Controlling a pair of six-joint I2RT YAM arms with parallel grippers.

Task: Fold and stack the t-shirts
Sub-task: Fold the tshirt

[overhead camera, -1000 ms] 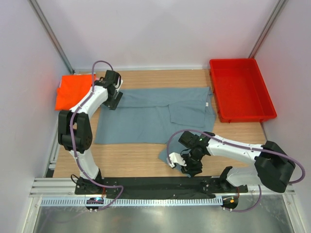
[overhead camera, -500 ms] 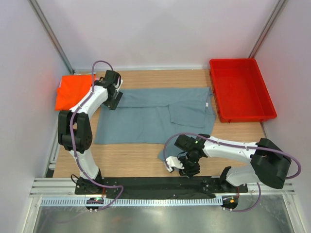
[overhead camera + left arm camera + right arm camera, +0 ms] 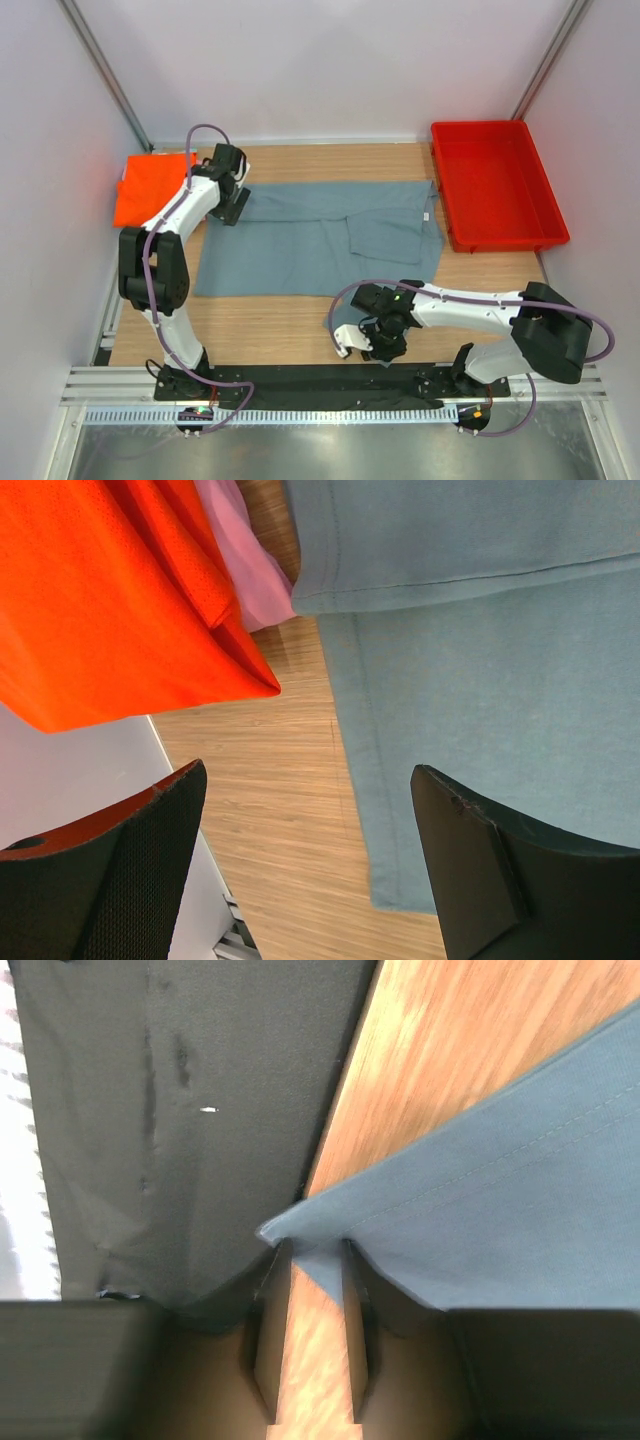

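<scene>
The grey-blue t-shirt lies spread flat mid-table, one flap reaching toward the near edge. An orange t-shirt sits folded at the far left, and a pink one peeks from under it. My left gripper hovers open above the grey-blue shirt's left edge, beside the orange shirt, holding nothing. My right gripper is low at the near edge. Its jaws have narrowed around a corner of the grey-blue cloth, with a gap showing between them.
A red plastic bin stands at the far right. A black strip runs along the table's near edge, right beside my right gripper. White walls close in on the left, back and right.
My right gripper has barely moved along the near edge, and its jaws have narrowed around the shirt corner. The left arm has not moved.
</scene>
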